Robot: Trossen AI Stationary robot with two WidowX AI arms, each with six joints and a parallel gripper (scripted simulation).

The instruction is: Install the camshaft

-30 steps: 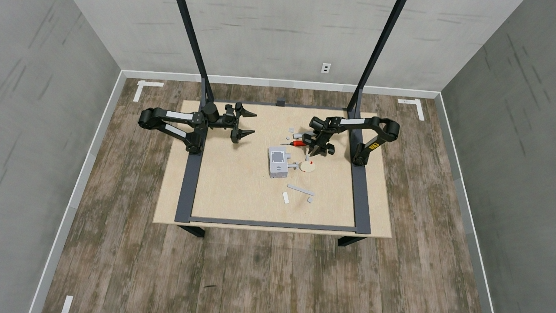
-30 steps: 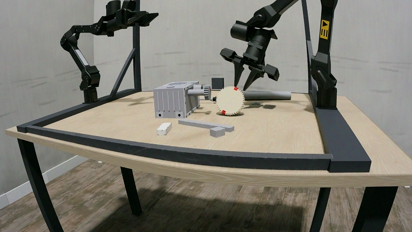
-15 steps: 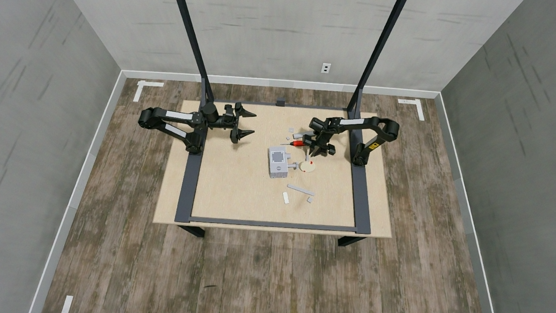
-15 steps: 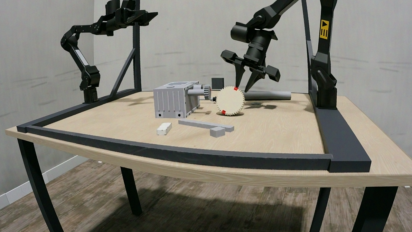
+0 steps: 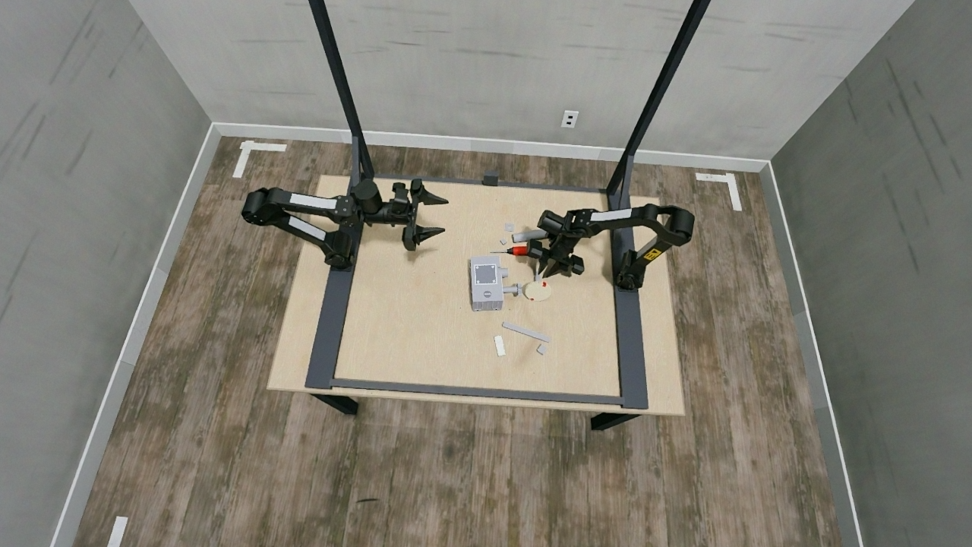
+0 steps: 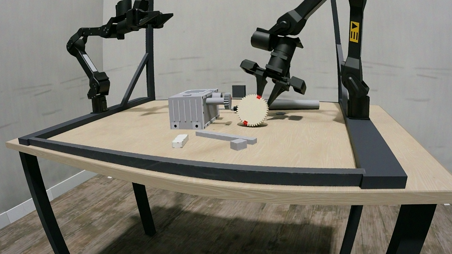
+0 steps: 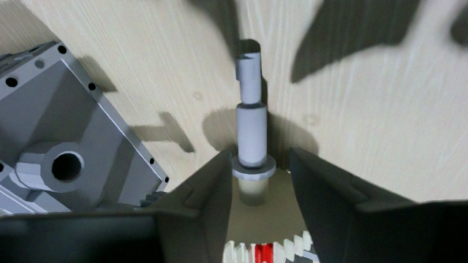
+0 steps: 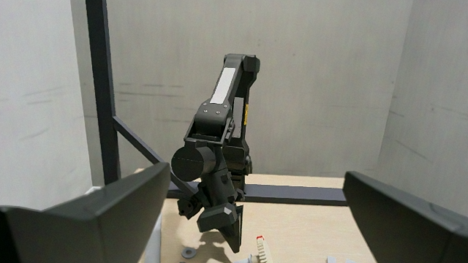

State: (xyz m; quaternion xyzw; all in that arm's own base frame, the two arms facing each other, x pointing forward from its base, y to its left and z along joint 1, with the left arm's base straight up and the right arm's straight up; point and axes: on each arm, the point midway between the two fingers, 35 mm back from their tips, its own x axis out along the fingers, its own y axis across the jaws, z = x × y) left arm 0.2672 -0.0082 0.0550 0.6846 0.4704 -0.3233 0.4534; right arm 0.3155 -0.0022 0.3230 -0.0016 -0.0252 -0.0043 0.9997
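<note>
Camshaft [image 5: 537,292] [image 6: 252,110] [image 7: 251,135] [image 8: 262,252] right of centre, we poise our empty left hand [image 5: 544,275] [image 6: 263,99] [image 7: 260,158] [image 8: 238,249] narrowly parted, probably to grip it; upper left, our right hand [image 5: 446,216] [image 6: 172,14] [image 8: 257,175] gapes wide.

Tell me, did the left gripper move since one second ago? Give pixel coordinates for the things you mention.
Yes, a little: in the exterior view, the left gripper [image 5: 541,275] [image 6: 263,100] [image 7: 260,158] [image 8: 238,249] went down against the big gear [image 5: 537,291] [image 6: 252,110] [image 7: 279,253] [image 8: 262,251].
</note>
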